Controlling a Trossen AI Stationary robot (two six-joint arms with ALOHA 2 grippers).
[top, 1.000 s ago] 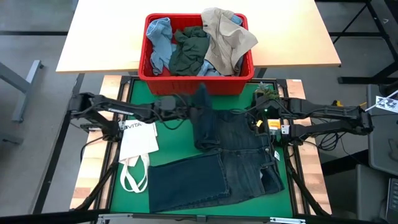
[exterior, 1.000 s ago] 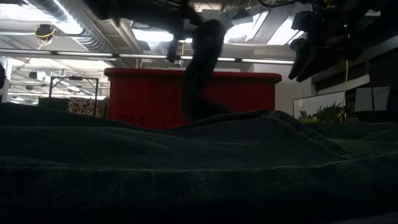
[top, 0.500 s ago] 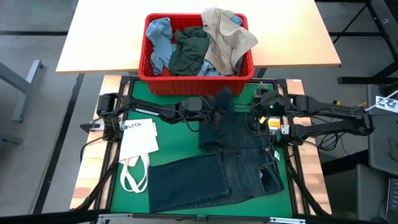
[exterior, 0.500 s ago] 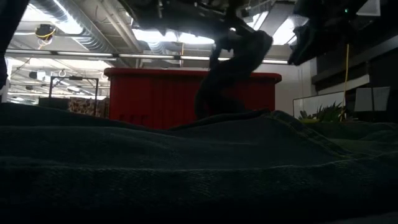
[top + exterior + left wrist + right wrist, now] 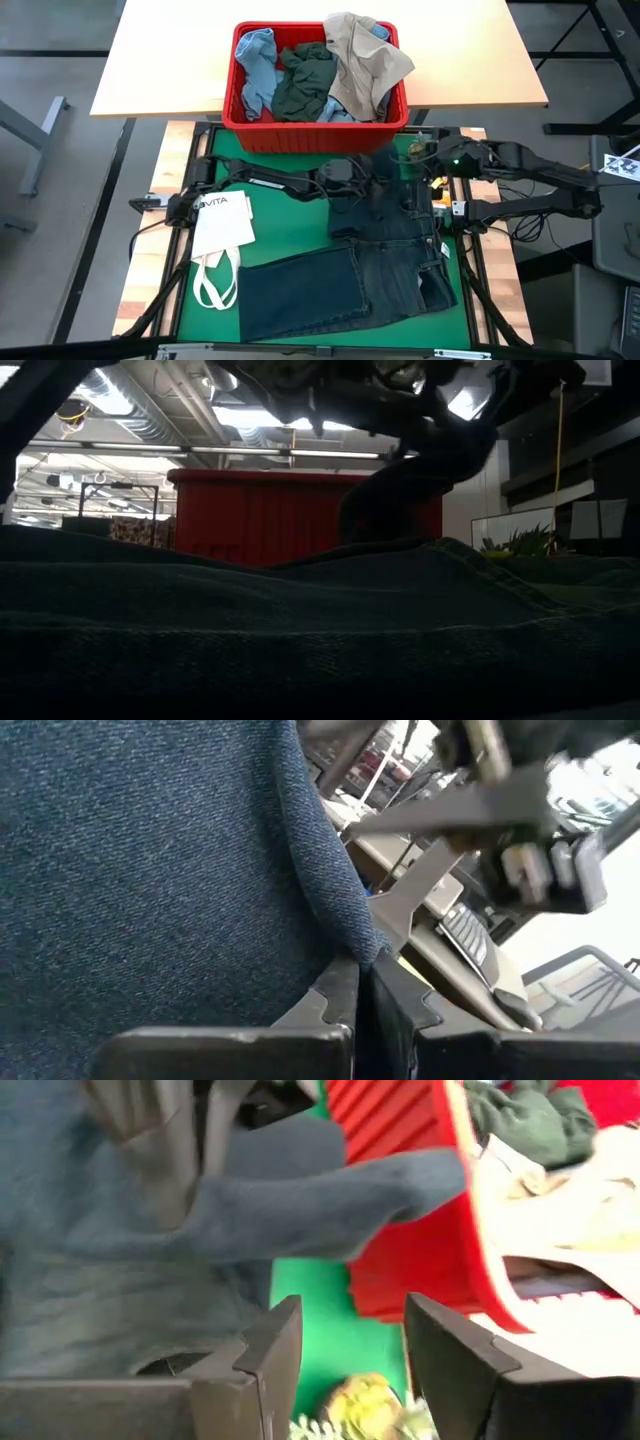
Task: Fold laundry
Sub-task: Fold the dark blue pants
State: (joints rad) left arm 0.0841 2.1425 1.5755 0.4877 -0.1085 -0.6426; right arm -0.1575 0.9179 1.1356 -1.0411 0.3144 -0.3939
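Pinching a lifted fold of the navy jeans (image 5: 385, 255) between pressed-together fingers, the left gripper (image 5: 362, 186) hangs above the green surface (image 5: 285, 225), near the red basket (image 5: 240, 95). Right gripper (image 5: 425, 172) waits alongside, fingers spread. Better to lay that fold flat and square.

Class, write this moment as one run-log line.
left gripper: shut on jeans leg, lifted | right gripper: open, near red basket | other clothes in basket
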